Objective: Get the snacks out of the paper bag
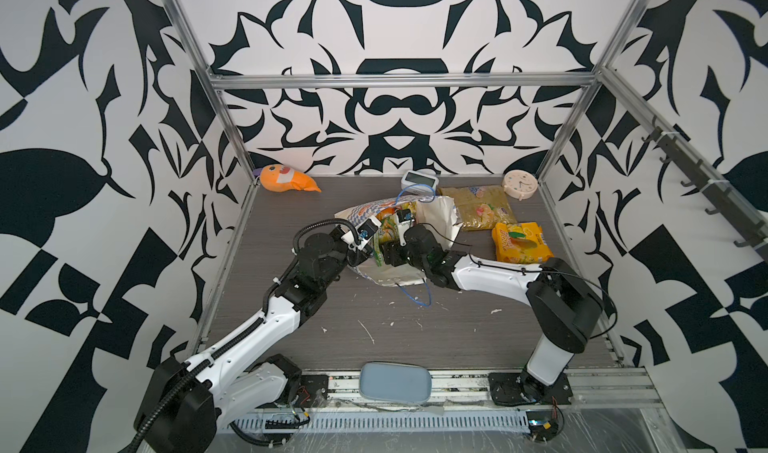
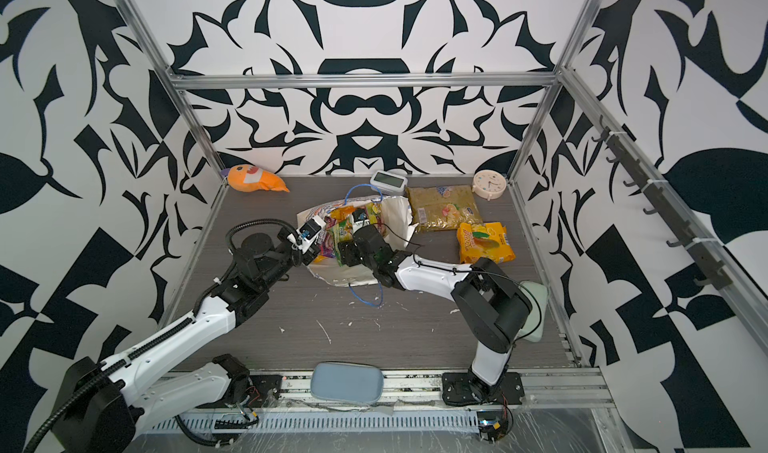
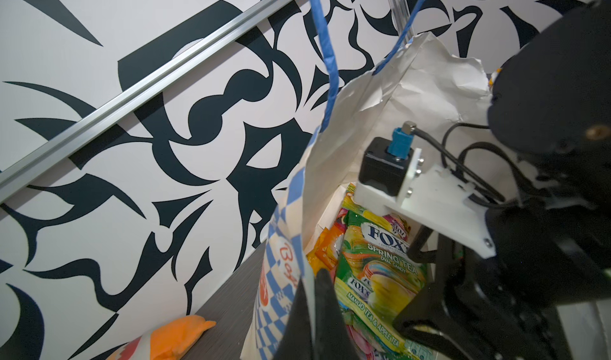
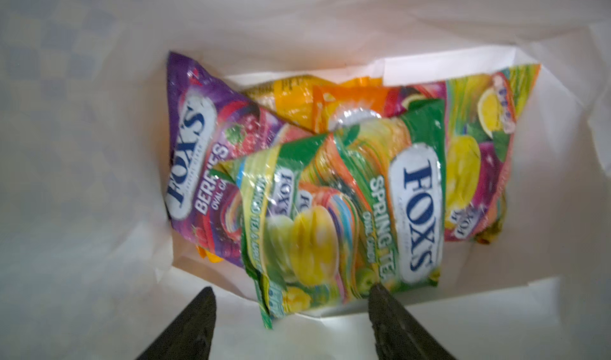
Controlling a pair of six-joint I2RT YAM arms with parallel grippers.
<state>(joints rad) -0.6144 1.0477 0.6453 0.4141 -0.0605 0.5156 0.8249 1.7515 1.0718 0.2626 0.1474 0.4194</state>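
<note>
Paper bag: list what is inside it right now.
Inside the paper bag: a green FOX'S Spring Tea packet on top, a purple FOX'S Berries packet, an orange packet and a fruit-printed packet beneath, plus the open right gripper. Anything under these packets is covered.

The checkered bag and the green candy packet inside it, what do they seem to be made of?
Bag: paper by the look, matte white inside, with sharp creases and a ragged, crumpled rim. Green packet: probably thin plastic film with a glossy finish; it shows bright glare spots and fine soft wrinkles across the print.
</note>
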